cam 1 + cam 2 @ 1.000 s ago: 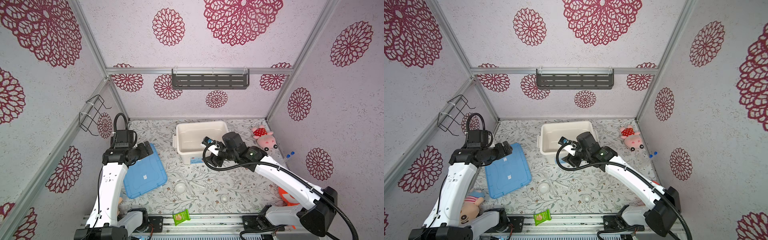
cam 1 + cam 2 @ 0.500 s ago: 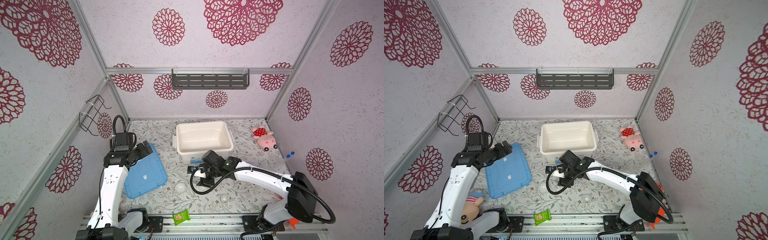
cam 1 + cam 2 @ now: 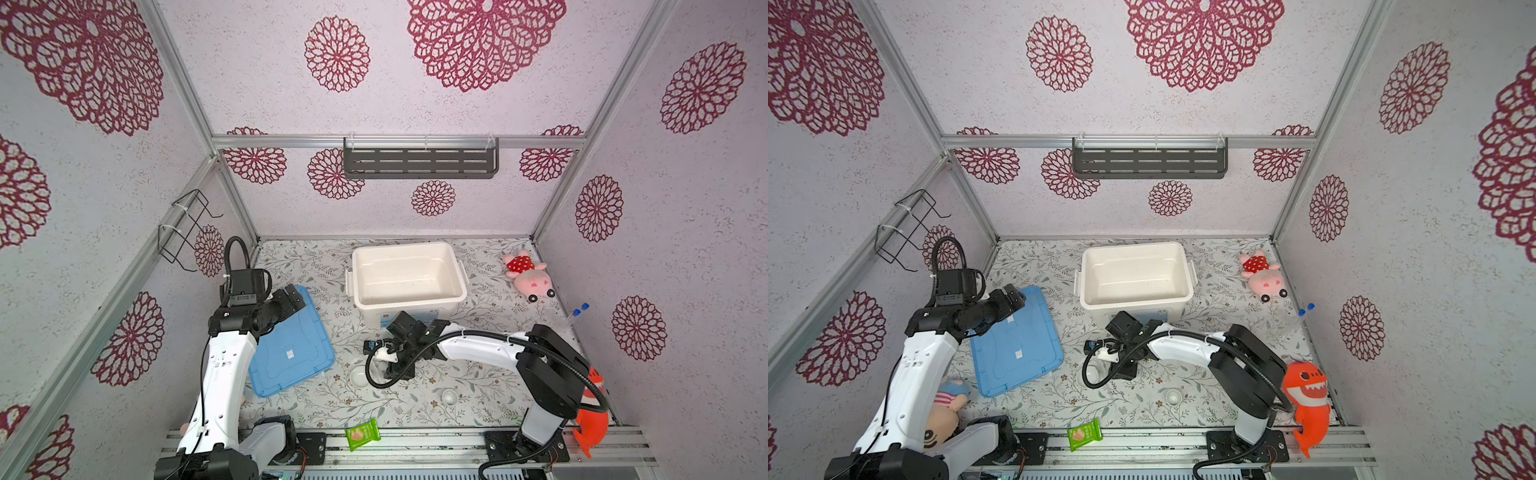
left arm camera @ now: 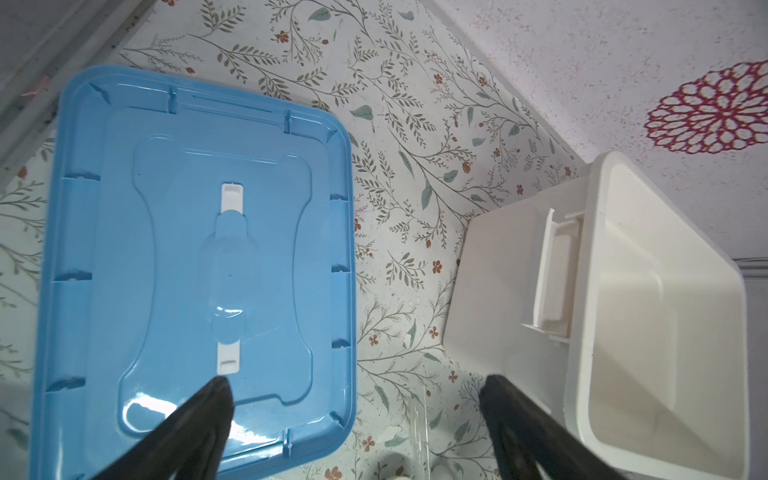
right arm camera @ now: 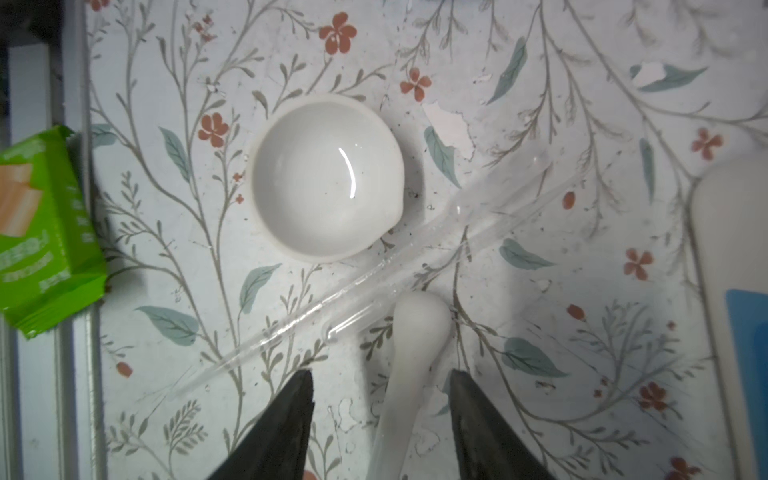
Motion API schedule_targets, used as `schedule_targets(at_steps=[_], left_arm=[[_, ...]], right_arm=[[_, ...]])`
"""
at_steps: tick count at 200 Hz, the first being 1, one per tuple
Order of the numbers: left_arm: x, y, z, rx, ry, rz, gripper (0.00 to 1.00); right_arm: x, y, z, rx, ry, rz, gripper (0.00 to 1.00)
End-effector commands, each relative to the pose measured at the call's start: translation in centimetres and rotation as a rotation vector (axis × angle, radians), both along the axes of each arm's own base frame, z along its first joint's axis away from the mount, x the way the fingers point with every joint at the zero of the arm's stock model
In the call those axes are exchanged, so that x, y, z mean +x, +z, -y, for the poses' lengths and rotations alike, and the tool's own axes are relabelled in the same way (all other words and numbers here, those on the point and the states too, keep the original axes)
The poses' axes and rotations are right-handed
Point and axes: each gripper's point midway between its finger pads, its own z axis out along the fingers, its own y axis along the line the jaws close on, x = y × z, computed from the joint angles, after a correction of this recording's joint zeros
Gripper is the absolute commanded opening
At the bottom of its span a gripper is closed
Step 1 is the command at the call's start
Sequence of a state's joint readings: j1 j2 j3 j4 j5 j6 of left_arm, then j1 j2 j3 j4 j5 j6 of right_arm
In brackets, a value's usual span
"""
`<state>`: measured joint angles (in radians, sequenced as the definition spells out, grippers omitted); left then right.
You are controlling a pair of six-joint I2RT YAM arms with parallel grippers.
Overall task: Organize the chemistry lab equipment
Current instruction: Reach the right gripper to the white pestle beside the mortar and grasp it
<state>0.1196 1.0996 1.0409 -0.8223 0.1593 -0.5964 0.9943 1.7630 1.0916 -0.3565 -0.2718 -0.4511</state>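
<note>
My right gripper (image 5: 380, 372), half open, straddles the white pestle (image 5: 420, 322) beside the ceramic dish (image 5: 326, 178) without gripping it; left gripper (image 4: 355, 379) wide open, empty.

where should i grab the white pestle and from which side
Grip the pestle by its thin handle, behind the rounded head, coming straight down with the jaws across it. It lies flat, so only its sides are free, and the handle is clear of the glass tubes. The open right gripper straddles it.

Twin robot limbs: the left arm (image 3: 226, 365) and right arm (image 3: 478, 345) share glossy white link shells, matte black joints, looping ribbed black cables (image 3: 237, 240) and tapered black fingers (image 5: 274, 432)
</note>
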Motion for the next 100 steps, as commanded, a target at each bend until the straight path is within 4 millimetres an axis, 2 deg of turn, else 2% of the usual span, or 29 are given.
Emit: schedule_targets(at_steps=[1,68,80,100], left_arm=[[0.4,-0.1,1.1,-0.107,0.011,0.044,0.97],[0.0,0.0,1.0,-0.105,0.006,0.023,0.97],[-0.2,0.1,0.9,-0.099,0.008,0.009,0.97],[-0.1,0.2,1.1,-0.111,0.001,0.03,0.97]], right_arm=[[0.4,0.0,-1.2,0.029,-0.021,-0.005,0.54],[1.5,-2.1,-0.1,-0.018,-0.127,0.028,0.29],[1.4,-2.0,-0.1,-0.01,-0.131,0.023,0.24],[1.4,-1.0,0.0,0.026,-0.142,0.047,0.22]])
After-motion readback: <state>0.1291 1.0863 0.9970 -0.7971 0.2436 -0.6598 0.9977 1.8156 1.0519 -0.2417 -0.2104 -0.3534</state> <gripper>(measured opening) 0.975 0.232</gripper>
